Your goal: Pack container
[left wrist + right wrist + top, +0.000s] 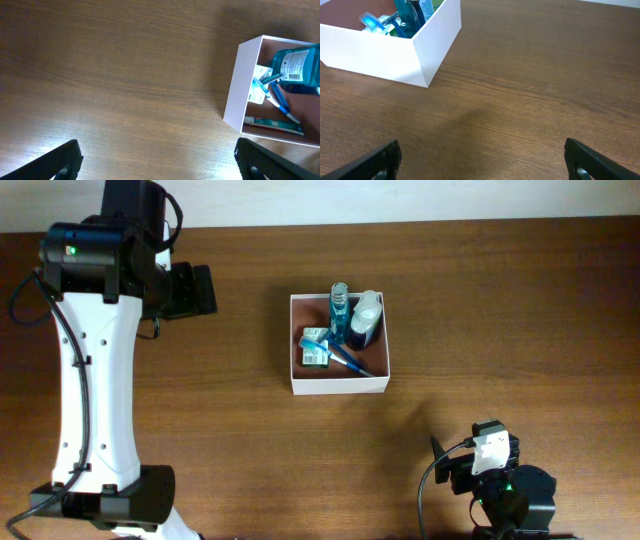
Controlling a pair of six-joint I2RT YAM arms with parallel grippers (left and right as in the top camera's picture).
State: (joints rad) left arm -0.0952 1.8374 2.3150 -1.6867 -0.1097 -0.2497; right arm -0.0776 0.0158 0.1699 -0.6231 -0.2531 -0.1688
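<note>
The container [340,385] is a white-walled square box with a brownish inside at the table's middle. It holds a blue mouthwash bottle [339,310], a white-capped dark blue bottle [366,320], small boxes [316,348] and a blue toothbrush [348,358]. In the left wrist view the container [240,85] also shows a toothpaste tube [274,123]. My left gripper [160,162] is open and empty, over bare wood left of the container; in the overhead view it is [195,290]. My right gripper [482,162] is open and empty, near the front edge, with the container [385,50] ahead at the left.
The brown wooden table [480,310] stretches all round the container. The left arm's white body [90,380] stands along the left side. The right arm's base [500,485] sits at the front right. A pale wall edge runs along the back.
</note>
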